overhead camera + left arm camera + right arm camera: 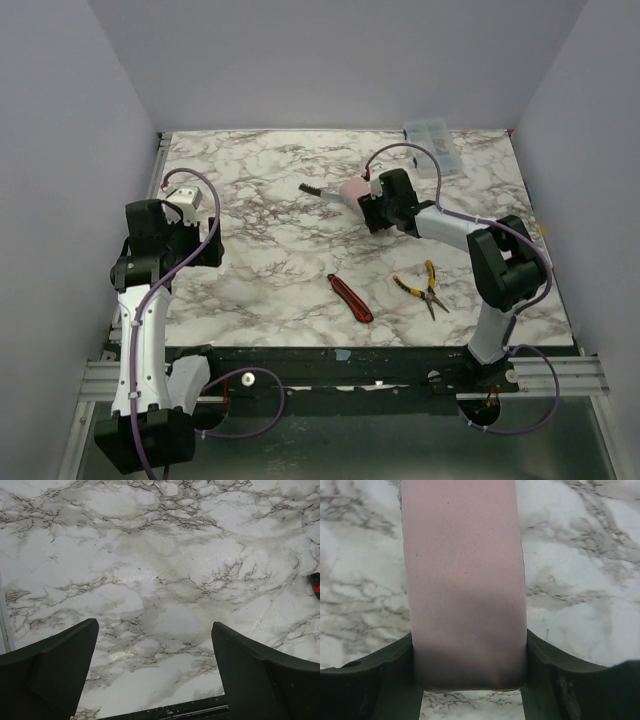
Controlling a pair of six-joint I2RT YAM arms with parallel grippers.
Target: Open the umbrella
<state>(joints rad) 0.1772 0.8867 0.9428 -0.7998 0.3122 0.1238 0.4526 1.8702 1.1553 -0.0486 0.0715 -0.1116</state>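
The folded umbrella (348, 190) lies on the marble table (260, 250) right of centre, a pale pinkish bundle with a black end pointing left. My right gripper (370, 203) is at its right end. In the right wrist view the pink fabric of the umbrella (464, 570) fills the gap and both fingers press against its sides, so my right gripper (469, 647) is shut on it. My left gripper (186, 203) hovers over the table's left side, far from the umbrella. The left wrist view shows my left gripper (155, 625) open over bare marble.
A red and black utility knife (350, 298) lies near the front centre, and its red tip (315, 584) shows at the right edge of the left wrist view. Yellow-handled pliers (424, 285) lie to the knife's right. A clear plastic box (432, 146) sits at the back right.
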